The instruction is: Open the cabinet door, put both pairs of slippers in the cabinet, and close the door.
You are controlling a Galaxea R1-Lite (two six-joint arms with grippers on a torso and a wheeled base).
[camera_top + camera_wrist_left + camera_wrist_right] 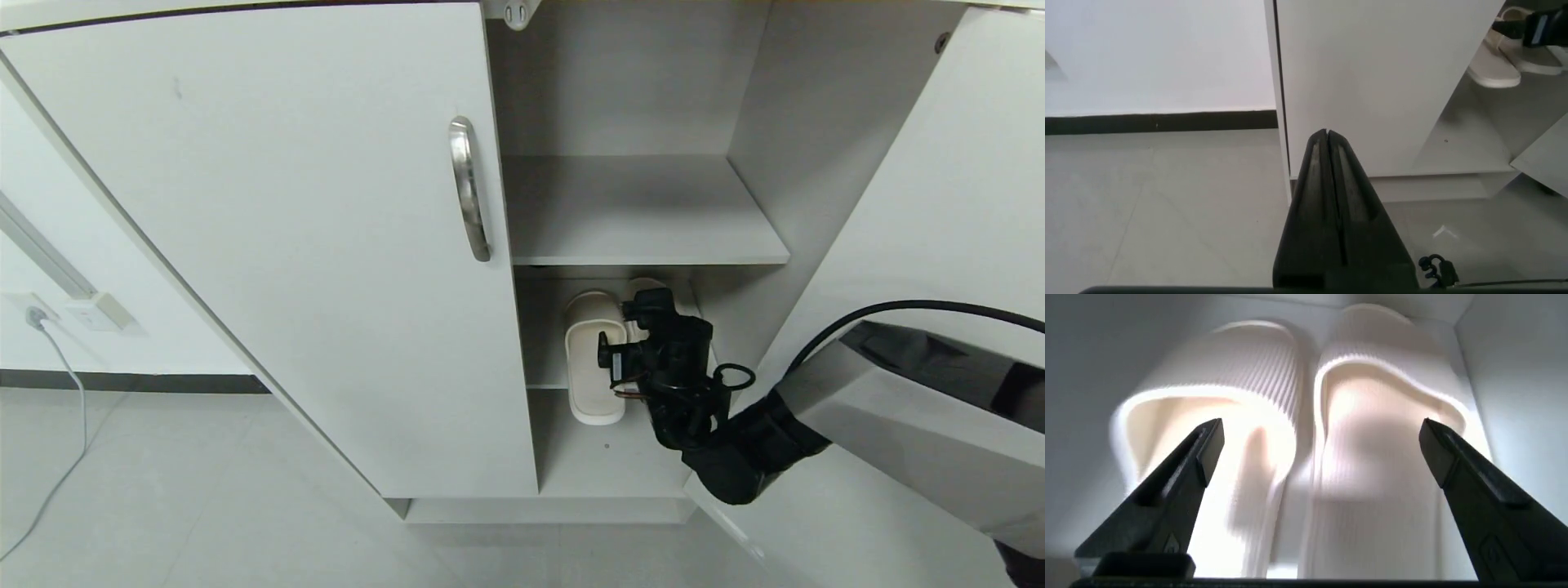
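The cabinet [816,122] stands with its right door [939,204] swung wide and its left door [286,245] shut. The main risk I judge is at that open door. The slippers [589,376] lie on the cabinet's lower shelf with their heels jutting past its front edge. A closing door could catch them, jam short of shut, or tip them off onto the cabinet's bottom board.

A smaller risk is the right end effector [624,331], which sits inside the cabinet just above the pair with its fingers spread wide and holding nothing. If it pulls back low, a finger could snag a strap and drag a slipper out.

The left end effector [1327,143] is outside the cabinet, before the shut door, with its fingers pressed together and empty.

The slippers are cream, soft-looking slides with ribbed straps. They lie side by side with a narrow gap between them, toes towards the cabinet's back.
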